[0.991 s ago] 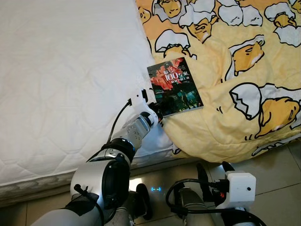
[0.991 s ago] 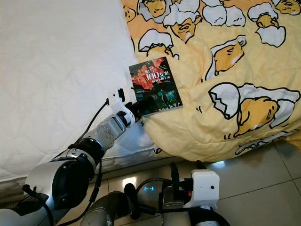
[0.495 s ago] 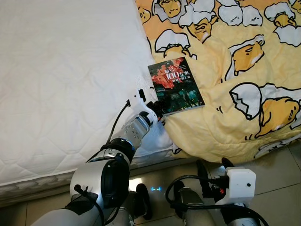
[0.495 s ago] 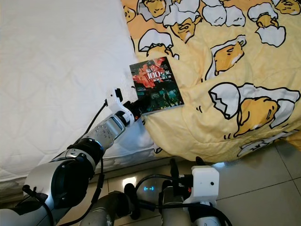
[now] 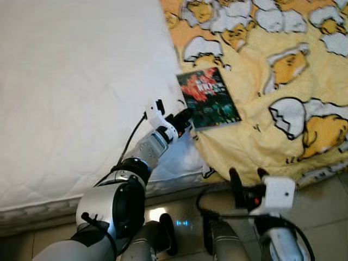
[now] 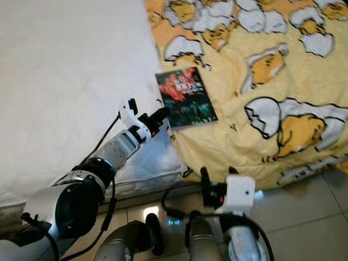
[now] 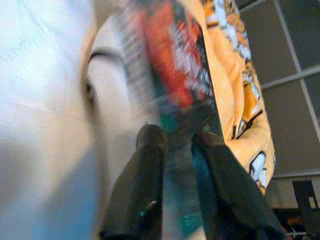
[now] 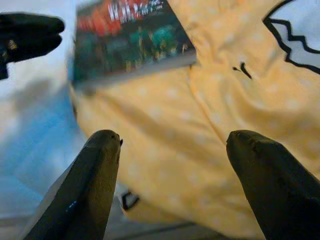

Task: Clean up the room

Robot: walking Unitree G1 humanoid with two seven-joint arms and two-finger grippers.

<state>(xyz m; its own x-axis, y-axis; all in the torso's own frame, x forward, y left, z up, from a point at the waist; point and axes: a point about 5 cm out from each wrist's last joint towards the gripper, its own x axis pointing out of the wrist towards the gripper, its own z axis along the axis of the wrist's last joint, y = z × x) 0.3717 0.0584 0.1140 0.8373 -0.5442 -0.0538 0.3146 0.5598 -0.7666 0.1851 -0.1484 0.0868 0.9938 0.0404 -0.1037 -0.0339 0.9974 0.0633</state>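
Observation:
A paperback book (image 5: pixel 208 98) with a dark red and green cover lies on the yellow egg-print blanket (image 5: pixel 288 125), beside the white mattress (image 5: pixel 76 92). My left gripper (image 5: pixel 184 117) reaches across the mattress edge to the book's near left corner. In the left wrist view its fingers (image 7: pixel 150 160) stand close together with the blurred book (image 7: pixel 175 65) edge between them. My right gripper (image 5: pixel 246 178) hangs low by the bed's edge, open and holding nothing. The right wrist view looks between its spread fingers (image 8: pixel 100 170) at the blanket and the book (image 8: pixel 130 35).
The blanket (image 6: pixel 272 109) is bunched and hangs over the bed's side toward the tiled floor (image 5: pixel 326 217). The mattress edge runs just in front of my body.
The whole view has shifted and blurred, so the camera has moved. My left gripper has edged up along the book's left corner. My right gripper has moved a little forward.

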